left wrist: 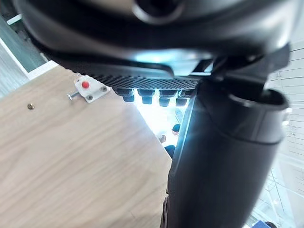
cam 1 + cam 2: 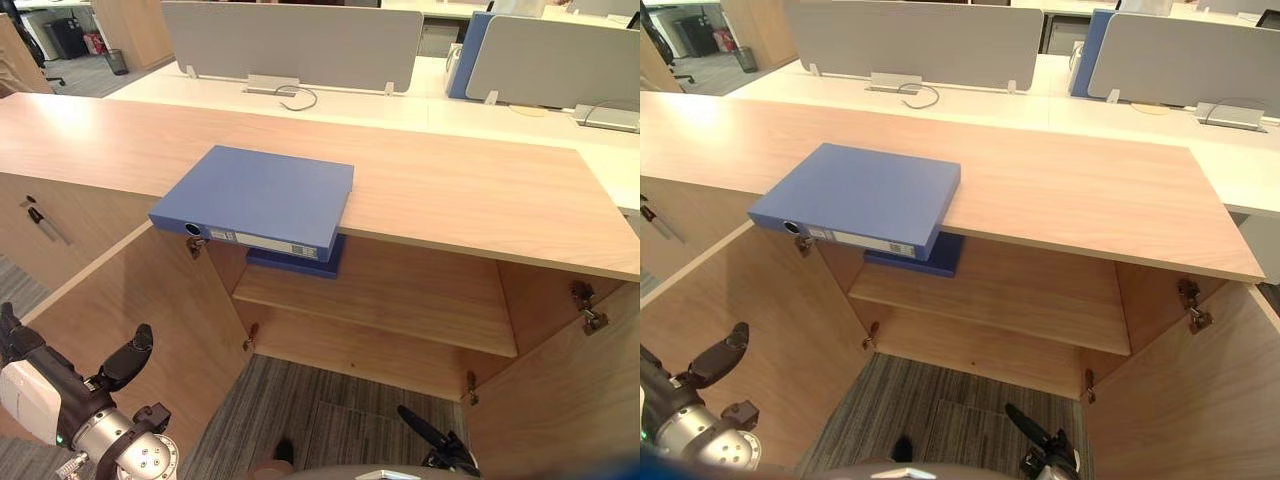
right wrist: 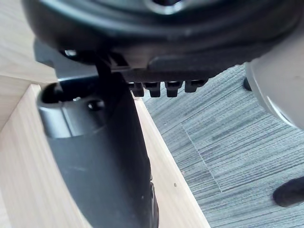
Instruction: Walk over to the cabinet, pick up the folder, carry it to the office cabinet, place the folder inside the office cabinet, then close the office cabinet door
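Folder [image 2: 255, 198] is laid on cabinet [image 2: 480, 190] top, overhanging the front edge. Left hand [image 2: 127, 357] and right hand [image 2: 422, 427] are held low, fingers relaxed, empty.

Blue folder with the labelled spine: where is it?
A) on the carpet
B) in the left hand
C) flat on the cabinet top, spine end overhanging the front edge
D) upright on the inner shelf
C: the blue folder lies flat on the cabinet top, spine end jutting past its front edge.
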Robot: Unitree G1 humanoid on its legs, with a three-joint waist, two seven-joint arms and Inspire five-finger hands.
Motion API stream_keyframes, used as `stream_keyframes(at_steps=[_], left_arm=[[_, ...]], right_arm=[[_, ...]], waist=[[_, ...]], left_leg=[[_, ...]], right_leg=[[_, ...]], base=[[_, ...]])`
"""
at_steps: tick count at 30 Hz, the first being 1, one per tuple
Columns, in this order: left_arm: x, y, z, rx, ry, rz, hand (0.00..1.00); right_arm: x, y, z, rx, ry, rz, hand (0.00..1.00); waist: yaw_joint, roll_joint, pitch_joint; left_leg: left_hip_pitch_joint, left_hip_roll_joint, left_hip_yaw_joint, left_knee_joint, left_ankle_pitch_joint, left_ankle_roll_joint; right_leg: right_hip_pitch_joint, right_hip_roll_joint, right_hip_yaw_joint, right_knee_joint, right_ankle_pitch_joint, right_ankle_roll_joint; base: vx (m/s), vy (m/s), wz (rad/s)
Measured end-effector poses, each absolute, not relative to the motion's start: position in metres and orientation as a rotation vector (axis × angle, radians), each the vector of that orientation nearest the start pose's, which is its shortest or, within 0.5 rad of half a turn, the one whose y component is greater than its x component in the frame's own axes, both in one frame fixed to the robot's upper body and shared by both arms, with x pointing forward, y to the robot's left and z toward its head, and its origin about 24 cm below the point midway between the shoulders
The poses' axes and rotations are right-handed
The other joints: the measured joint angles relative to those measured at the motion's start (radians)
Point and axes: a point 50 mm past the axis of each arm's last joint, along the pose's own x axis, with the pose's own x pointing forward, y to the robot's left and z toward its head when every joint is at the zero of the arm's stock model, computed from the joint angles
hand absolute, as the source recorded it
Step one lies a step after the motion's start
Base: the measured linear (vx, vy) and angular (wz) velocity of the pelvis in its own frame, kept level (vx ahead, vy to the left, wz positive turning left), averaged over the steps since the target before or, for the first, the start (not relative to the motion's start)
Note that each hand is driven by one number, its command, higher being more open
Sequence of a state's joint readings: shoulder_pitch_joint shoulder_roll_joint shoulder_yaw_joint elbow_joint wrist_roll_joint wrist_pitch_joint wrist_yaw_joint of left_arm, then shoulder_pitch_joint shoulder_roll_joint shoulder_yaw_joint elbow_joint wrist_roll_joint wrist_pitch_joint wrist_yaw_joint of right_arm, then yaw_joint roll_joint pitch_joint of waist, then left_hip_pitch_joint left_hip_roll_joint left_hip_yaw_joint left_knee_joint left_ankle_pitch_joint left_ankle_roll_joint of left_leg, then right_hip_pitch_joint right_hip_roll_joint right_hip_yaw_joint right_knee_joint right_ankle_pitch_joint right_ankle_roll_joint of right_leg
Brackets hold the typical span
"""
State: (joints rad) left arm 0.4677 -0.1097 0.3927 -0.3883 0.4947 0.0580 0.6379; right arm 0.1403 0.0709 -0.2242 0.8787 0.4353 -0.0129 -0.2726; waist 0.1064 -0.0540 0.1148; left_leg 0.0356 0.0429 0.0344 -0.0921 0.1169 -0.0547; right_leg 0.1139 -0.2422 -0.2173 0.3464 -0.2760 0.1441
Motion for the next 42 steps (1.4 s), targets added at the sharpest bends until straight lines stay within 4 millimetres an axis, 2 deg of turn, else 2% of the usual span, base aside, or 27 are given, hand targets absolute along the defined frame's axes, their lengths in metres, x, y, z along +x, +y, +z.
stream_keyframes(at_steps=[4, 7, 12, 15, 22, 24, 26, 30, 36, 42], left_arm=[[0.114, 0.263, 0.078, 0.698, -0.037, 1.162, 1.00], [0.128, 0.245, 0.100, 0.726, -0.190, 1.101, 1.00], [0.148, 0.218, 0.107, 0.747, -0.314, 0.871, 1.00], [0.161, 0.211, 0.107, 0.870, -0.384, 0.693, 1.00], [0.188, 0.220, 0.100, 1.195, -0.443, 0.444, 1.00], [0.198, 0.230, 0.105, 1.324, -0.474, 0.382, 1.00], [0.203, 0.234, 0.111, 1.383, -0.508, 0.363, 1.00], [0.211, 0.235, 0.127, 1.503, -0.609, 0.330, 1.00], [0.221, 0.236, 0.142, 1.560, -0.680, 0.337, 1.00], [0.231, 0.238, 0.140, 1.592, -0.671, 0.324, 1.00]], right_arm=[[0.093, -0.173, -0.156, 0.433, 1.028, -0.698, 1.00], [0.092, -0.175, -0.157, 0.436, 1.022, -0.710, 1.00], [0.088, -0.182, -0.161, 0.430, 1.045, -0.726, 1.00], [0.086, -0.185, -0.163, 0.418, 1.068, -0.722, 1.00], [0.069, -0.195, -0.168, 0.387, 1.124, -0.738, 1.00], [0.061, -0.196, -0.170, 0.384, 1.148, -0.749, 1.00], [0.058, -0.198, -0.170, 0.388, 1.148, -0.757, 1.00], [0.054, -0.199, -0.170, 0.398, 1.147, -0.769, 1.00], [0.051, -0.200, -0.170, 0.392, 1.152, -0.761, 1.00], [0.050, -0.200, -0.171, 0.368, 1.158, -0.740, 1.00]], waist=[[0.000, 0.001, -0.001], [-0.002, 0.003, -0.003], [-0.006, 0.001, -0.011], [-0.011, 0.003, -0.015], [-0.034, 0.006, -0.022], [-0.037, 0.010, -0.025], [-0.046, 0.012, -0.028], [-0.056, 0.015, -0.039], [-0.058, 0.014, -0.059], [-0.058, 0.004, -0.065]], left_leg=[[-0.005, 0.001, -0.002, 0.000, 0.002, -0.001], [-0.017, -0.004, -0.016, 0.000, 0.015, -0.004], [-0.021, -0.006, -0.018, -0.001, 0.027, -0.005], [-0.020, -0.004, -0.015, -0.001, 0.031, -0.003], [-0.016, 0.007, -0.006, -0.001, 0.031, -0.003], [-0.012, 0.010, 0.005, -0.001, 0.029, -0.005], [-0.012, 0.010, 0.008, -0.001, 0.027, -0.009], [-0.013, 0.011, 0.009, -0.001, 0.025, -0.011], [-0.009, 0.012, 0.012, -0.001, 0.029, -0.006], [-0.006, 0.012, 0.016, -0.002, 0.029, -0.007]], right_leg=[[0.013, 0.008, -0.009, -0.035, -0.003, -0.006], [0.013, 0.012, -0.027, -0.049, -0.004, -0.008], [0.011, 0.014, -0.023, -0.053, -0.005, -0.010], [0.009, 0.019, -0.015, -0.057, -0.002, -0.014], [0.007, 0.031, 0.009, -0.061, 0.006, -0.026], [0.003, 0.033, 0.023, -0.059, 0.007, -0.029], [-0.001, 0.033, 0.030, -0.058, 0.008, -0.030], [-0.007, 0.034, 0.038, -0.056, 0.008, -0.030], [-0.008, 0.036, 0.044, -0.056, 0.008, -0.031], [-0.009, 0.036, 0.051, -0.055, 0.009, -0.032]], base=[[-0.06, -0.039, 0.02], [-0.06, -0.022, 0.13], [-0.01, -0.001, 0.01], [0.01, -0.006, -0.04], [0.00, -0.010, -0.07], [-0.02, 0.004, -0.14], [-0.04, 0.008, -0.09], [-0.04, 0.003, -0.03], [0.00, -0.002, -0.01], [0.00, -0.001, -0.01]])
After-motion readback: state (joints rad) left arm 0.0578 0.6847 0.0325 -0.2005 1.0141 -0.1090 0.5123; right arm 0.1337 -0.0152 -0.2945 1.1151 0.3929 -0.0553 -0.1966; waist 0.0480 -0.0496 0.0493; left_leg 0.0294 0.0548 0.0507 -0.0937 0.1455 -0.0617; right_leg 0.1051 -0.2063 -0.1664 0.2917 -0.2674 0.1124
